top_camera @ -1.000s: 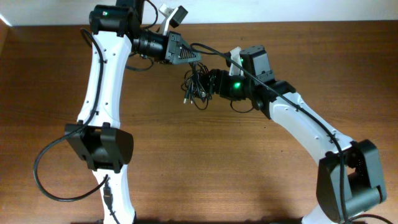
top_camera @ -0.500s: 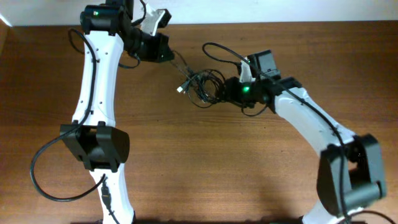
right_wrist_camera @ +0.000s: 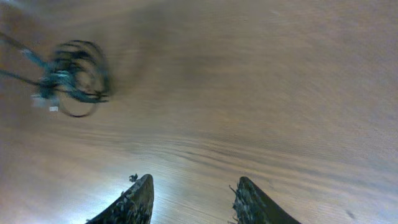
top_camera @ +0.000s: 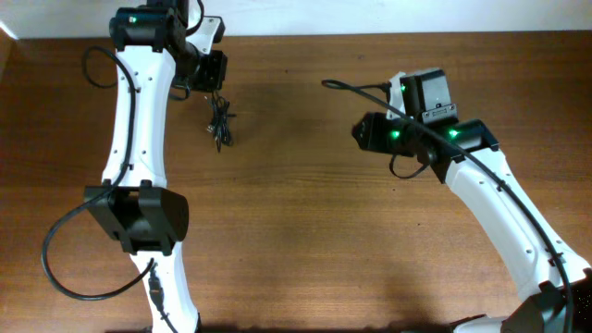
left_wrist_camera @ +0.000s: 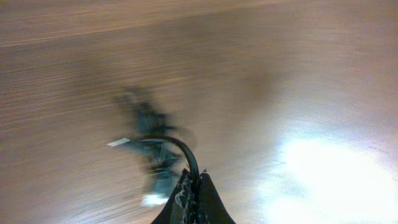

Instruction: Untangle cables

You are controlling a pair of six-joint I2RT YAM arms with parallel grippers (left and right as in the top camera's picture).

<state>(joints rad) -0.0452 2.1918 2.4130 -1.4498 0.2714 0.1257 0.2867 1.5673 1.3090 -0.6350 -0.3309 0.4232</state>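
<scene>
The left gripper [left_wrist_camera: 194, 186] is clamped on one strand of the cables [top_camera: 219, 125], and the bunch has travelled with it to the left. The right gripper [right_wrist_camera: 193, 186], now spread and empty, has let go; the tangle seems not yet undone.

No legible text, label, brand, number or sign anywhere: nothing readable on the desk [top_camera: 305, 231], on the cables [top_camera: 219, 125] or on the arms [top_camera: 139, 111]; both wrist views too blurred for any lettering.
</scene>
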